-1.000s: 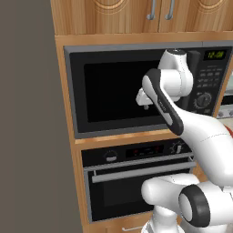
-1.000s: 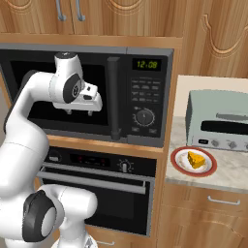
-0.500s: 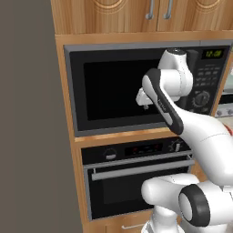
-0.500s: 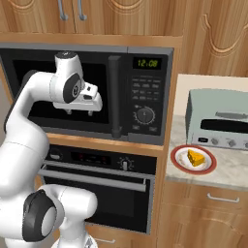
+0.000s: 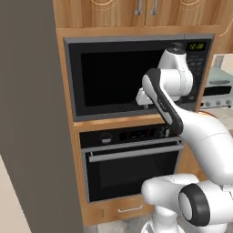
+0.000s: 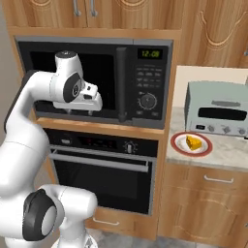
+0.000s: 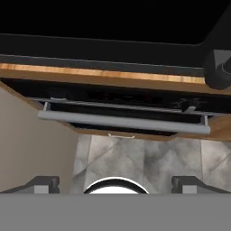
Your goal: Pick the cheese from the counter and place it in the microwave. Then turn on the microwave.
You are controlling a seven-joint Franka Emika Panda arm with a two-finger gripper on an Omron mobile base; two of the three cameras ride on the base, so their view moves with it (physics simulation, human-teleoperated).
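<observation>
The cheese [image 6: 193, 143] is a small yellow-orange wedge on a red-rimmed plate [image 6: 180, 145] on the beige counter [image 6: 227, 156], right of the microwave [image 6: 145, 77]. The microwave's dark glass door looks closed, with its vertical handle [image 6: 121, 82] beside the control panel. My gripper [image 6: 80, 112] hangs in front of the lower part of that door, far left of the cheese, pointing down. It is open and holds nothing. From the other side the gripper [image 5: 145, 106] shows against the microwave [image 5: 109, 73] door. Its fingertips [image 7: 43, 184] stand wide apart in the hand view.
A black oven [image 6: 104, 164] with a horizontal handle [image 7: 122, 122] sits under the microwave. A pale-green toaster oven [image 6: 218, 114] stands on the counter behind the plate. A tall grey wall [image 5: 32, 113] closes off the left. Grey floor tiles [image 7: 149, 158] lie below.
</observation>
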